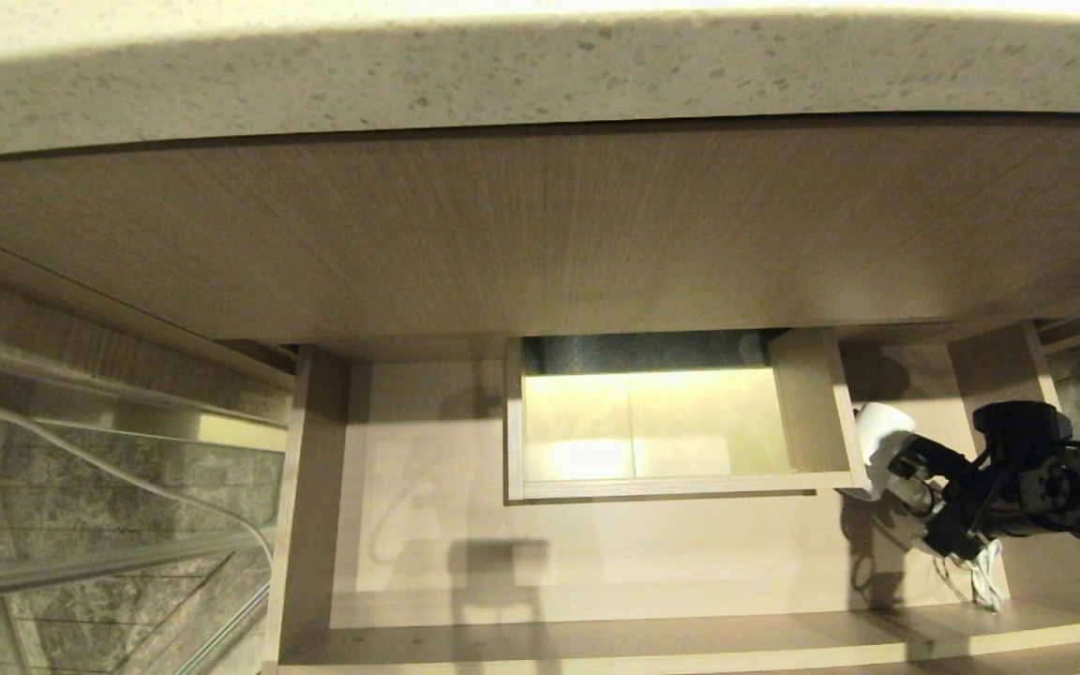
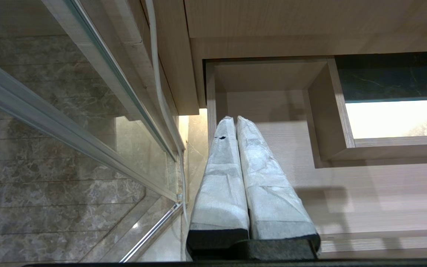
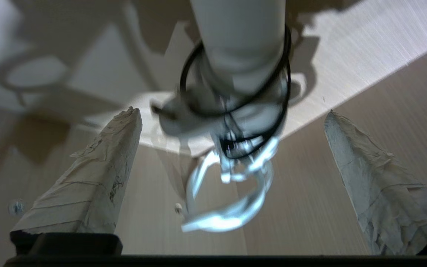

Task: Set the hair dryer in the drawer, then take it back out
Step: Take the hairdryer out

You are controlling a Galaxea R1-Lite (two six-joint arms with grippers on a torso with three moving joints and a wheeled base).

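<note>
The drawer (image 1: 596,562) stands pulled out, wide and shallow, in pale wood grain. The white hair dryer (image 1: 877,433) lies on the drawer floor at the right end, beside the boxed cut-out, with its pale cord (image 1: 985,574) bundled toward the drawer front. My right gripper (image 1: 926,502) is open over its handle. In the right wrist view the hair dryer (image 3: 241,40) and cord (image 3: 228,207) sit between the wide-apart fingers (image 3: 102,174), neither finger pressing on them. My left gripper (image 2: 232,119) is shut and empty, hanging over the drawer's left end (image 2: 347,178).
A speckled stone countertop (image 1: 540,75) and a taller wood-grain panel (image 1: 540,234) overhang the drawer. The boxed cut-out (image 1: 812,412) rises in the drawer's middle. A glass partition (image 1: 81,525) and a marble wall stand to the left, with a white cable (image 2: 158,74) running down.
</note>
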